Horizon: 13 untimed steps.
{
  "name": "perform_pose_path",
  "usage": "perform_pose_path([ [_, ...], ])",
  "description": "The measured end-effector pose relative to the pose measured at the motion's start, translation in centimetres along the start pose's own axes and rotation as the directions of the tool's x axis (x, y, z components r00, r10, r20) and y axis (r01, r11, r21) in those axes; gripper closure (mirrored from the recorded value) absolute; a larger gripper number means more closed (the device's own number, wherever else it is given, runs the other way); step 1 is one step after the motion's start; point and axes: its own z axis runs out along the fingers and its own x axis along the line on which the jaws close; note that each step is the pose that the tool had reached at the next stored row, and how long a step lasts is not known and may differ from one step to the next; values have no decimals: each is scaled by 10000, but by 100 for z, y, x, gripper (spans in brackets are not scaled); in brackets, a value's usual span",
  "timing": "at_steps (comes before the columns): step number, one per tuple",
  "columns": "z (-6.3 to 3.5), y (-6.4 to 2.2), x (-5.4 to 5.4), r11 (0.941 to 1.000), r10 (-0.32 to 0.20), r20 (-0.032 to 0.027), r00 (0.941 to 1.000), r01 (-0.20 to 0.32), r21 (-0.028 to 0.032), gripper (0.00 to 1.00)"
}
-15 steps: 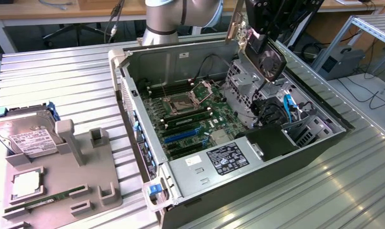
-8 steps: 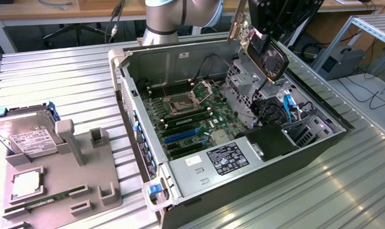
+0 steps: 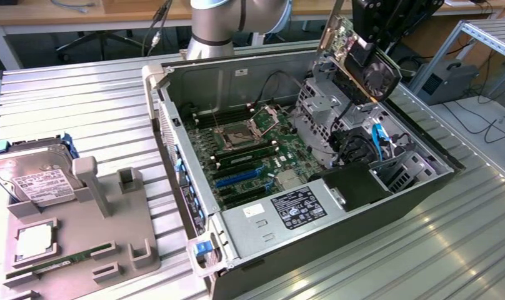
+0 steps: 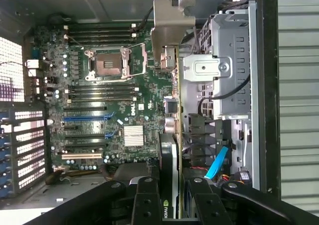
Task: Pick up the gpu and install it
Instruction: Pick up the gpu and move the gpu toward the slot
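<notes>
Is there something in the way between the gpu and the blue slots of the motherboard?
Nothing visible covers the blue slots. The gpu, held by the gripper, hangs above the case, near the metal drive cage.

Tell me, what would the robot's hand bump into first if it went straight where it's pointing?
Probably the green board, close beside the metal cage. The card that the hand holds would touch it first, though depth is hard to judge.
</notes>
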Motion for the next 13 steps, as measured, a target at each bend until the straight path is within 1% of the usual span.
perform_pose_path([
  [11,25,-2,0,10000,0,0,10000,0,1,73],
  [13,49,-3,1,10000,1,0,10000,-1,-2,73],
])
